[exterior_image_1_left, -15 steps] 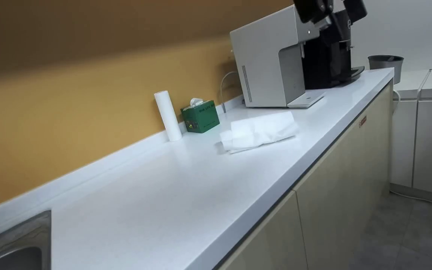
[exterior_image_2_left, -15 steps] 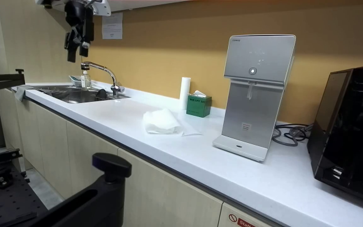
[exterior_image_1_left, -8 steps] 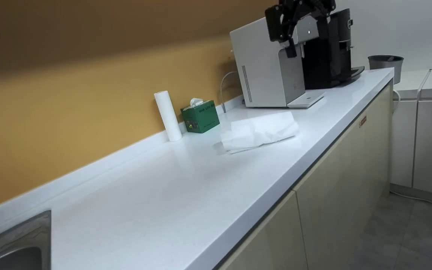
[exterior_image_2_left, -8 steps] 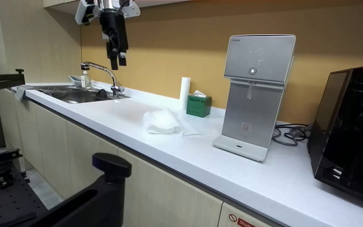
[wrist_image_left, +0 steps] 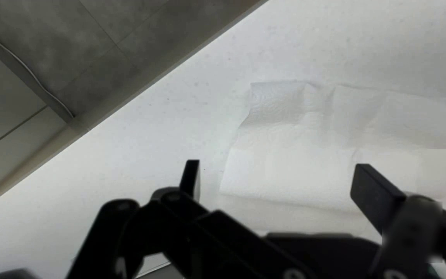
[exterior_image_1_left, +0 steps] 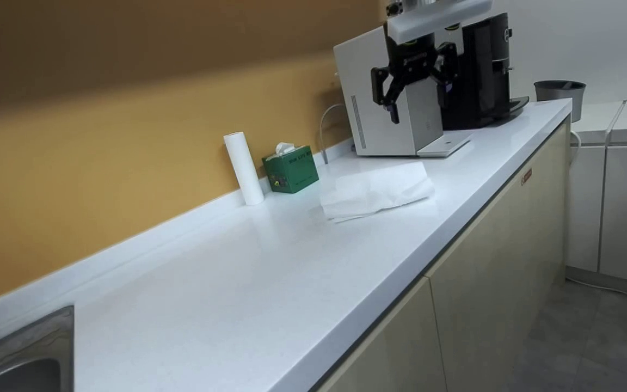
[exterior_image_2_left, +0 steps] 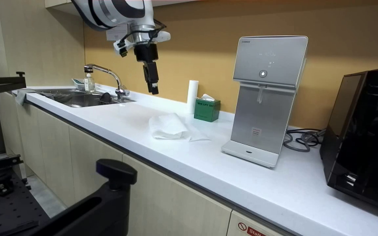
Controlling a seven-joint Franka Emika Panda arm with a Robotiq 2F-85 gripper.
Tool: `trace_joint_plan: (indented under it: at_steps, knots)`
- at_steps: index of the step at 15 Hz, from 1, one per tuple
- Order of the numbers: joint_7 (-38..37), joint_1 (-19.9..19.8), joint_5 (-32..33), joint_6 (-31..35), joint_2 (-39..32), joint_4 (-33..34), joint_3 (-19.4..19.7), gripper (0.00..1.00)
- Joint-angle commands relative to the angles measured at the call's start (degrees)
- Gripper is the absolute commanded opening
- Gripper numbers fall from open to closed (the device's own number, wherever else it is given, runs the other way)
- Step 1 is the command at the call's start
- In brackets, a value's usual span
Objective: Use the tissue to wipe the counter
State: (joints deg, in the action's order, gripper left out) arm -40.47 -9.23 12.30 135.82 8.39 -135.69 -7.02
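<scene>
The tissue (exterior_image_1_left: 377, 190) is a white, slightly crumpled folded sheet lying flat on the glossy white counter (exterior_image_1_left: 210, 283). It also shows in an exterior view (exterior_image_2_left: 169, 127) and fills the right half of the wrist view (wrist_image_left: 323, 131). My gripper (wrist_image_left: 277, 170) is open with nothing between its fingers. It points down and hangs above the counter near the tissue, apart from it, as both exterior views show (exterior_image_1_left: 419, 109) (exterior_image_2_left: 153, 88). In the wrist view the right fingertip overlaps the tissue and the left fingertip lies just outside its edge.
A white upright cylinder (exterior_image_1_left: 244, 169) and a green tissue box (exterior_image_1_left: 292, 171) stand by the wall behind the tissue. A boxy dispenser (exterior_image_2_left: 264, 118) and a black machine (exterior_image_2_left: 366, 137) stand farther along. A sink (exterior_image_1_left: 66, 337) with a faucet (exterior_image_2_left: 118, 85) is at the opposite end.
My gripper has come down from high up and moved toward the tissue, rightward in an exterior view. It has also turned. The tissue has not visibly moved.
</scene>
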Motion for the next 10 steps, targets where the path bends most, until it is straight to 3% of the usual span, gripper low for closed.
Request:
trace_joint_plan:
  at_steps: [1, 6, 10]
  knots:
    - [-0.5, 2.0, 0.3, 0.2, -1.1, 0.4, 2.1, 1.0]
    - [0.2, 2.5, 0.6, 0.9, -3.3, 2.0, 2.8, 1.0]
    - [9.1, 3.6, -0.2, 4.0, -9.8, 5.7, 4.9, 1.0]
